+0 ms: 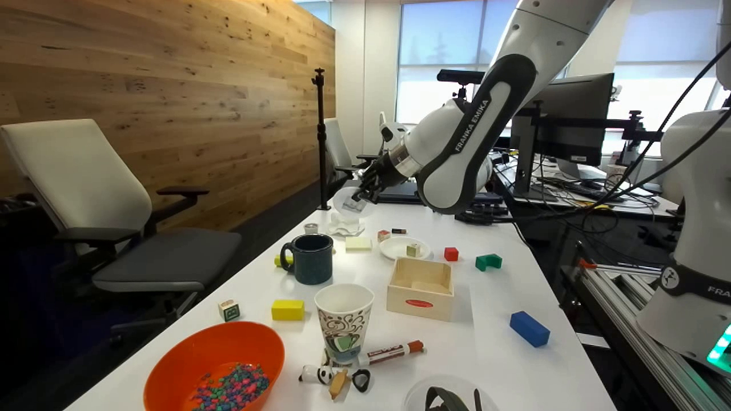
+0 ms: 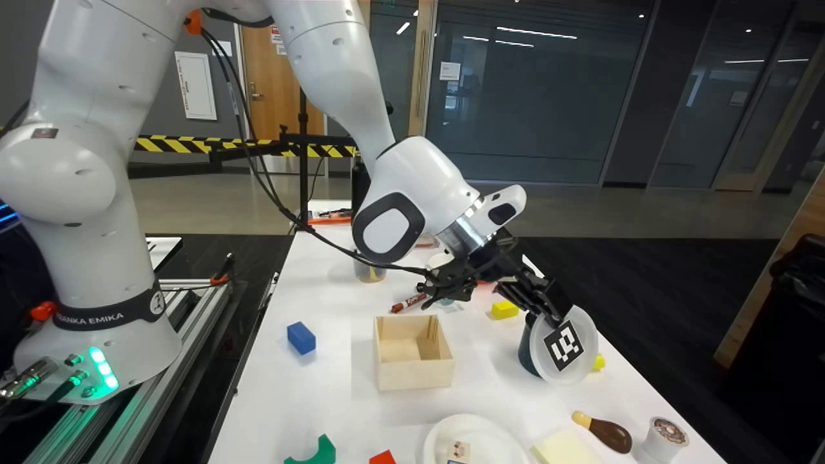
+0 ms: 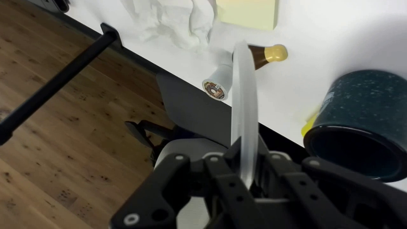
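Note:
My gripper [image 1: 367, 193] is shut on a round, translucent white lid [image 1: 344, 204] and holds it tilted above the table. In an exterior view the lid [image 2: 585, 332] shows a black-and-white square marker [image 2: 564, 346] on its face. In the wrist view the lid [image 3: 244, 95] stands edge-on between the fingertips [image 3: 249, 149]. A dark green speckled mug [image 3: 365, 105] stands near it, partly hidden behind the lid in an exterior view. A coffee pod [image 3: 219, 81], a brown and yellow bottle-shaped toy [image 3: 268, 54], yellow sticky notes [image 3: 248, 12] and crumpled tissue [image 3: 181, 22] lie below.
A wooden box [image 1: 420, 305], a white plate [image 1: 391, 251] with a small block, a paper cup [image 1: 344, 319] and an orange bowl [image 1: 165, 371] stand on the table. Blue [image 1: 529, 328], red [image 1: 451, 254], green [image 1: 489, 262] and yellow [image 1: 288, 310] blocks lie around. A black pole [image 1: 321, 142] rises at the edge.

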Controlling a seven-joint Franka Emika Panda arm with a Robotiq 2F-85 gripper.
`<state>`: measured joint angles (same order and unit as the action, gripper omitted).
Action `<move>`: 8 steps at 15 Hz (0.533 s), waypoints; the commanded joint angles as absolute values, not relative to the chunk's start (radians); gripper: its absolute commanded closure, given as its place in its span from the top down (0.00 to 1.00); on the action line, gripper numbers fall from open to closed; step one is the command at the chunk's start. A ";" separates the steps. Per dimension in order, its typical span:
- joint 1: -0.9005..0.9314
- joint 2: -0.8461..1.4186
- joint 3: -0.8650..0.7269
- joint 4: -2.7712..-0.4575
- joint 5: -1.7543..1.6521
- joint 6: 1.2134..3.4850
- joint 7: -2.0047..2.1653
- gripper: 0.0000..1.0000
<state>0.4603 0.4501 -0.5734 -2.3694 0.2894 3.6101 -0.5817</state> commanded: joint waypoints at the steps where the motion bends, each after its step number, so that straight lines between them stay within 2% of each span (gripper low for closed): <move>1: 0.477 0.454 -0.566 -2.391 0.265 3.686 -0.601 0.02; 8: 0.434 0.400 -0.515 -2.482 0.146 3.731 -0.596 0.02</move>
<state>0.4751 0.4558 -0.5334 -2.4070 0.2396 3.7062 -0.5909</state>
